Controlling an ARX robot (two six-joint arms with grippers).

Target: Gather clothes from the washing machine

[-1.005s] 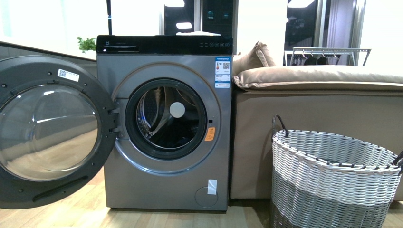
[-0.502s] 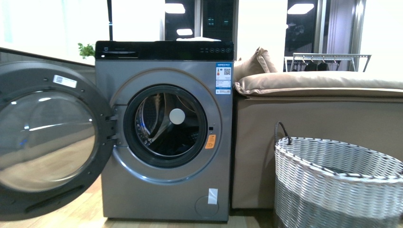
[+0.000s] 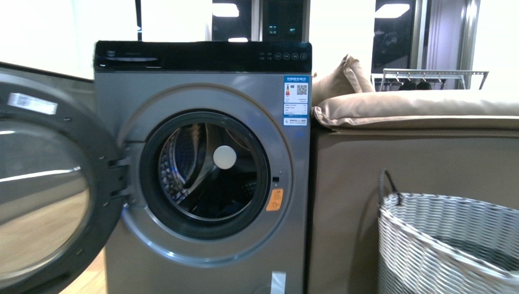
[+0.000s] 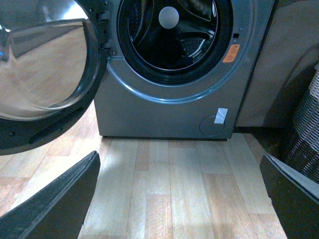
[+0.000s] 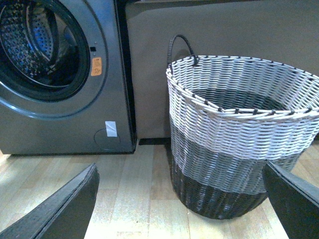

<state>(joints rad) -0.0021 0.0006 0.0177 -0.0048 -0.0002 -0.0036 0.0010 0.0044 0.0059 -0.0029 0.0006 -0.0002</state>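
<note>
A pale wooden floor [image 4: 169,189] is seen under both wrists. The washer [image 3: 202,92] is stood upright on it, just beside a beige sofa [image 3: 422,159], with its door [image 3: 55,184] swung wide open. The drum [image 3: 174,165] is lost in shadow, and the clothes cannot be made out inside. A woven basket [image 5: 224,139] is set near the sofa front. The left hand [image 4: 178,155] is released, fingers spread, nothing gripped. The right hand [image 5: 179,166] is released too, before the basket.

Front camera faces the washer [image 3: 153,92] straight on, close. Wrist cameras hang low over the floor [image 4: 174,189]: left toward the washer, right toward the basket [image 5: 239,134]. All share the porthole [image 3: 205,173].
</note>
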